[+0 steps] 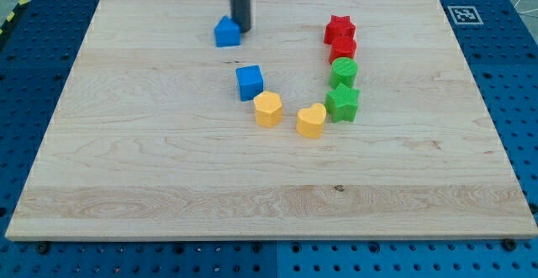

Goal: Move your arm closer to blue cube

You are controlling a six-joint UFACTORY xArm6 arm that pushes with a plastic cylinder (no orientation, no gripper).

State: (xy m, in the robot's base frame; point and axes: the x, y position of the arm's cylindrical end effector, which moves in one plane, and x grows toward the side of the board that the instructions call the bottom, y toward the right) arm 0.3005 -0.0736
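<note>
The blue cube sits near the middle of the wooden board. My tip is at the view's top, above the cube and well apart from it. The tip stands right beside a second blue block with a peaked top, on that block's right side, touching or nearly touching it.
A yellow hexagonal block lies just below and right of the blue cube, with a yellow heart block to its right. Further right stand a green star, a green round block, a red block and a red star.
</note>
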